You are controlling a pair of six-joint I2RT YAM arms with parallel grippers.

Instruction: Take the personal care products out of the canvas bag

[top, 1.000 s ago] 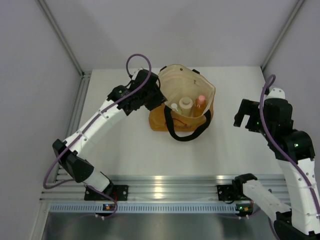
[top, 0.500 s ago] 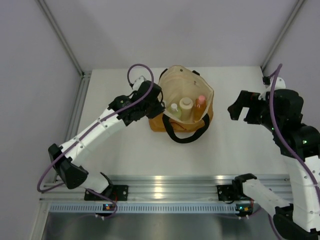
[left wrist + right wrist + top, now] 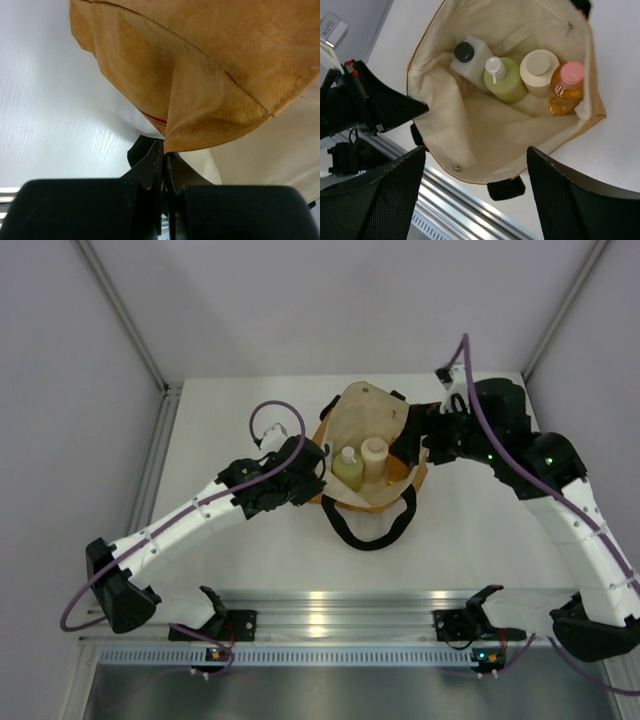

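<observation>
The canvas bag [image 3: 345, 420] stands open in the middle of the table, mustard outside [image 3: 220, 60] and cream inside [image 3: 470, 125]. My left gripper [image 3: 318, 478] [image 3: 165, 155] is shut on a fold of its left rim. My right gripper [image 3: 408, 448] [image 3: 476, 150] hangs open above the bag's mouth, holding nothing. Inside stand a white bottle with a dark cap [image 3: 470, 57], a yellow-green pump bottle [image 3: 504, 80] [image 3: 348, 465], a cream bottle with a wide cap [image 3: 539, 70] [image 3: 373, 455] and an orange bottle with a pink cap [image 3: 566, 89]. From above, my right gripper hides the top of the orange bottle.
A black loop handle [image 3: 370, 530] lies on the table in front of the bag. An aluminium rail [image 3: 320, 610] runs along the near edge. Grey walls close in the left, right and back. My left arm [image 3: 365, 105] sits just left of the bag.
My right arm swung in from the right side to above the bag, its jaws somewhat narrower. My left gripper shut on the bag's left rim and drew back toward the near side.
</observation>
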